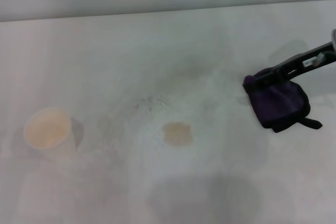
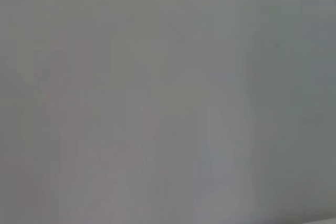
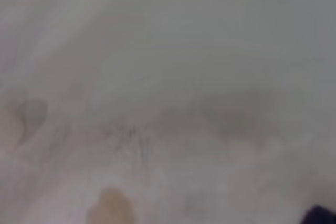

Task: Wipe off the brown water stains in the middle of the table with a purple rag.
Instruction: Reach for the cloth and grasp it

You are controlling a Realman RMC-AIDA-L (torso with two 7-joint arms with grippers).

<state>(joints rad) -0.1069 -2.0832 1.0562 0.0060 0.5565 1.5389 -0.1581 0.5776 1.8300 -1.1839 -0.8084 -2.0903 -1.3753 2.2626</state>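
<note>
The brown water stain (image 1: pixel 177 134) is a small tan patch in the middle of the white table (image 1: pixel 157 45); it also shows in the right wrist view (image 3: pixel 110 209). My right gripper (image 1: pixel 264 78) reaches in from the right and is open over the top of the purple rag (image 1: pixel 279 103). The rag lies on the table below the gripper, with its black tail (image 1: pixel 311 124) pointing right, well to the right of the stain and apart from it. A dark corner of the rag (image 3: pixel 321 216) shows in the right wrist view. My left gripper is out of view.
A white paper cup (image 1: pixel 48 129) with a tan inside stands at the left, well away from the stain. Faint grey smudges and specks (image 1: pixel 152 100) lie behind the stain. The left wrist view shows only a blank grey surface.
</note>
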